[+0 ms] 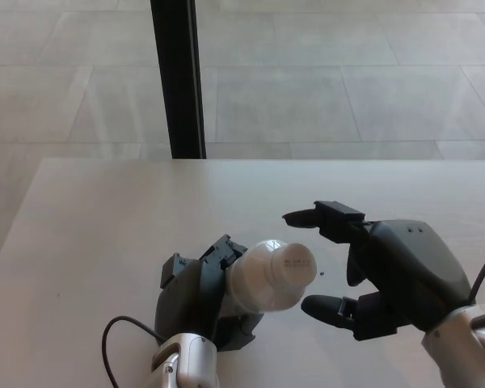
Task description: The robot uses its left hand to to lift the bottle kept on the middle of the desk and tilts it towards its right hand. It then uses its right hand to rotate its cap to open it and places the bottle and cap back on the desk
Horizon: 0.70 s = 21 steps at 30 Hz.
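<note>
A white bottle [267,279] is held above the desk [105,234] by my left hand [198,303], which is shut on its body. The bottle tilts to the right, so its white cap [291,267] faces my right hand [388,271]. That hand hangs just right of the cap with thumb and fingers spread apart, touching nothing. A narrow gap separates its fingertips from the cap. The bottle's lower part is hidden inside my left hand.
A black upright post [178,77] stands behind the desk's far edge. Beyond it lies a tiled floor [347,81]. A black cable [125,335] loops beside my left wrist at the desk's near edge.
</note>
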Motion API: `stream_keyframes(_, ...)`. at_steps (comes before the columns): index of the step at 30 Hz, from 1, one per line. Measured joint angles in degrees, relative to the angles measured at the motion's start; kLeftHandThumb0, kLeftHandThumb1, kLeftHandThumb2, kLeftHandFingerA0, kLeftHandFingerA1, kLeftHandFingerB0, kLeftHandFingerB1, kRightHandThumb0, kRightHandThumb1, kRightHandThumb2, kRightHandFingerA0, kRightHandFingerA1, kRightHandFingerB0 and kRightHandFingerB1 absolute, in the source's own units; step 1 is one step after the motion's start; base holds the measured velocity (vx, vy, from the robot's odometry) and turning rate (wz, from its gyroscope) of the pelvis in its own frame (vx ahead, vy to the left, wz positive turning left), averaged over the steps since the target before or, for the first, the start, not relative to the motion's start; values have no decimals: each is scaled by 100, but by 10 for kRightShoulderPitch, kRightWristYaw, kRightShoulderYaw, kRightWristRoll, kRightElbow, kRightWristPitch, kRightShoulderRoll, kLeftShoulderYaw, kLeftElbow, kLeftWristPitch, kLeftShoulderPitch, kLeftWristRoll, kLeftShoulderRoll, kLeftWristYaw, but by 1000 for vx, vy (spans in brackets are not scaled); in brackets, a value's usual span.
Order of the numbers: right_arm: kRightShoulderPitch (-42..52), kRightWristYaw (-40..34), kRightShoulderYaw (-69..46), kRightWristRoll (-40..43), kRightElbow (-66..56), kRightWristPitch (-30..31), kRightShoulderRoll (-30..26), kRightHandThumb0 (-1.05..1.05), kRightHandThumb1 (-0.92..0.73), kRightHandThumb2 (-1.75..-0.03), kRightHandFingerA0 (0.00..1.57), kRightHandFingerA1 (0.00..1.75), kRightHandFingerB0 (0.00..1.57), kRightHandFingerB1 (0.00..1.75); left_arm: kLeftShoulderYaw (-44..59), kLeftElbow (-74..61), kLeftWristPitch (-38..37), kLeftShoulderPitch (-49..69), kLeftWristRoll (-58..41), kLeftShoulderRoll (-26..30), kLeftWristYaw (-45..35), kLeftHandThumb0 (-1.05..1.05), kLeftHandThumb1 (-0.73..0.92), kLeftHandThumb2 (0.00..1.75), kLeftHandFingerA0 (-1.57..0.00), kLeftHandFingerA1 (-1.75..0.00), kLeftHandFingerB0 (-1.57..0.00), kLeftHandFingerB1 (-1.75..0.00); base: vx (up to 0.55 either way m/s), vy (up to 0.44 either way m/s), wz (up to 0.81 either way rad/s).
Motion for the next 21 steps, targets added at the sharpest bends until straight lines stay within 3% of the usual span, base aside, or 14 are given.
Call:
stream_keyframes(6,-9,-17,6,-2,10,0,8,-49,-61,-60,88,138,42,49,1,-3,0,3,0,-2,0,0,86,83,-66,-174,-66,-134,0,0,0)
stream_keyframes(10,-10,-23,8,-1,11,0,9,-46,-64,-59,92,130,43,49,2,-4,0,4,0,-3,0,2,82,92,-67,-175,-66,-138,0,0,0)
stream_keyframes(11,-10,-24,8,-1,11,0,9,-45,-62,-60,93,132,43,49,2,-4,0,4,0,-3,0,-1,85,86,-68,-175,-65,-139,0,0,0)
stream_keyframes(12,-10,-25,8,-1,11,0,9,-44,-62,-60,94,133,44,48,2,-4,0,5,0,-3,0,2,81,94,-68,-175,-66,-142,0,0,0)
stream_keyframes(17,-10,-26,10,0,10,0,6,-38,-63,-61,98,135,50,48,3,-2,0,4,-1,-2,0,-2,85,88,-68,-175,-66,-141,0,0,0)
stream_keyframes(18,-10,-26,10,0,10,0,6,-37,-63,-62,98,139,51,48,3,-2,0,4,-1,-2,0,-1,85,87,-68,-171,-68,-132,0,0,0)
stream_keyframes(20,-10,-27,10,1,10,0,5,-35,-65,-59,99,139,53,48,3,-1,0,4,-1,-2,0,0,86,84,-67,-171,-68,-132,0,0,0)
stream_keyframes(21,-9,-27,10,1,10,-1,4,-34,-65,-59,98,140,55,48,3,-1,0,3,-1,-3,0,3,83,91,-65,-175,-67,-131,0,0,0)
